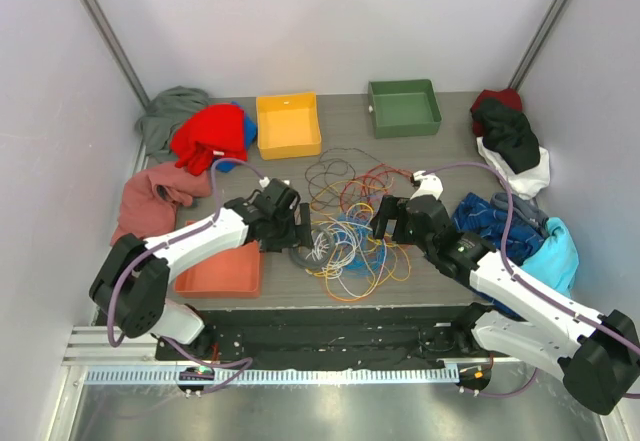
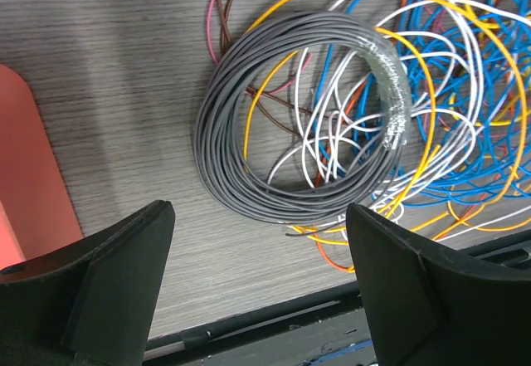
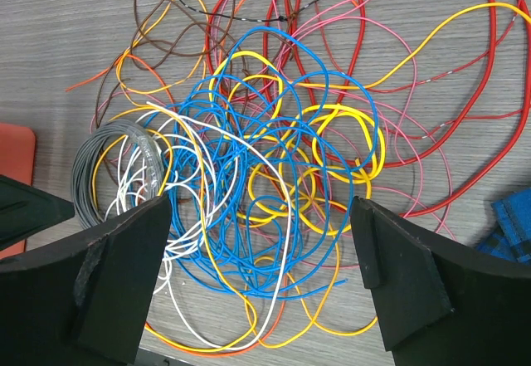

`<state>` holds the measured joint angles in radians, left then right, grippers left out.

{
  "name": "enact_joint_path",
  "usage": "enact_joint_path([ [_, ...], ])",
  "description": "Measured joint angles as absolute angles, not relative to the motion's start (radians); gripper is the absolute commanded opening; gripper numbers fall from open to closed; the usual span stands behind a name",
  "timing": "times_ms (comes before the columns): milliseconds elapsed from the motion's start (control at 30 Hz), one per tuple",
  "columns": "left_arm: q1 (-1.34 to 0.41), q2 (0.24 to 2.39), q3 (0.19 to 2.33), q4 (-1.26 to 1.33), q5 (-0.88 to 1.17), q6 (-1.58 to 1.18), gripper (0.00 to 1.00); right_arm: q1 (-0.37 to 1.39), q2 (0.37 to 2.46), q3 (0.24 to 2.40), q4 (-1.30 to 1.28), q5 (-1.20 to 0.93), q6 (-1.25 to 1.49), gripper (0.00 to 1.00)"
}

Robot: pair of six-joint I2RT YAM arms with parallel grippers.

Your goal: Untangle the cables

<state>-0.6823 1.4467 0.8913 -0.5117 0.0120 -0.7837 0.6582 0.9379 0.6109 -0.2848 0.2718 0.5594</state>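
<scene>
Many thin cables [image 1: 345, 223] lie in one loose tangle at the middle of the grey wood-grain table [image 1: 345, 126], between the two arms in the top view. In the right wrist view, red loops [image 3: 489, 75] and pink ones spread toward the upper right. The blue strands [image 3: 249, 175] and yellow strands [image 3: 377, 138] knot together at the centre, and brown and orange ones trail to the upper left. The white wire [image 3: 133, 185] crosses into a neatly wound grey coil [image 2: 220, 163] at the left. In the left wrist view that coil fills the centre. It is bound on its right side by a band of clear tape [image 2: 392, 92], with white, blue, yellow and orange strands running beneath it. Any print on the wires is too small to read.

The left gripper [image 2: 259, 208] hangs just short of the coil's lower edge, its black fingers [image 2: 124, 275] spread wide with nothing between them. The right gripper [image 3: 261, 200] is likewise wide apart and empty, poised over the lower part of the blue and yellow knot.

An orange tray [image 1: 220, 273] sits at the lower left of the top view, just beside the left arm. A yellow bin [image 1: 288, 126] and a green bin [image 1: 404, 108] stand at the top, apart from the tangle. Heaps of cloth garments [image 1: 210, 136] line both side edges: red, grey and dusty pink on the left, black, white and blue on the right.
</scene>
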Motion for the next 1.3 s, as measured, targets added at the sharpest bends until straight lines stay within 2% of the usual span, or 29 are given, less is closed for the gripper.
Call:
enact_joint_path([
  [333,-0.682,1.476,0.827,-0.464,0.009,-0.865,0.87,0.658,0.937,0.611,-0.285,0.275,0.559,0.98],
  [433,-0.682,1.479,0.803,-0.455,-0.005,-0.893,0.79,0.658,0.932,0.611,-0.287,0.277,0.559,0.98],
  [467,-0.682,1.481,0.797,-0.45,-0.009,-0.902,0.7,0.658,0.929,0.61,-0.287,0.279,0.559,0.98],
  [533,-0.682,1.482,0.793,-0.442,-0.014,-0.916,0.62,0.658,0.923,0.607,-0.289,0.281,0.559,0.98],
  [567,-0.682,1.482,0.791,-0.433,-0.016,-0.92,0.55,0.658,0.92,0.606,-0.292,0.283,0.559,0.98],
  [700,-0.682,1.482,0.769,-0.41,-0.019,-0.937,0.46,0.658,0.918,0.6,-0.294,0.287,0.559,0.98],
  [1033,-0.682,1.49,0.764,-0.379,-0.017,-0.958,0.47,0.658,0.918,0.591,-0.302,0.29,0.557,0.98],
  [1133,-0.682,1.491,0.763,-0.371,-0.016,-0.966,0.58,0.658,0.918,0.591,-0.303,0.29,0.556,0.98],
  [1200,-0.683,1.482,0.762,-0.366,-0.02,-0.963,0.7,0.658,0.918,0.591,-0.304,0.29,0.556,0.98],
  [1300,-0.685,1.444,0.762,-0.387,-0.05,-0.955,0.8,0.658,0.916,0.591,-0.305,0.291,0.555,0.98],
])
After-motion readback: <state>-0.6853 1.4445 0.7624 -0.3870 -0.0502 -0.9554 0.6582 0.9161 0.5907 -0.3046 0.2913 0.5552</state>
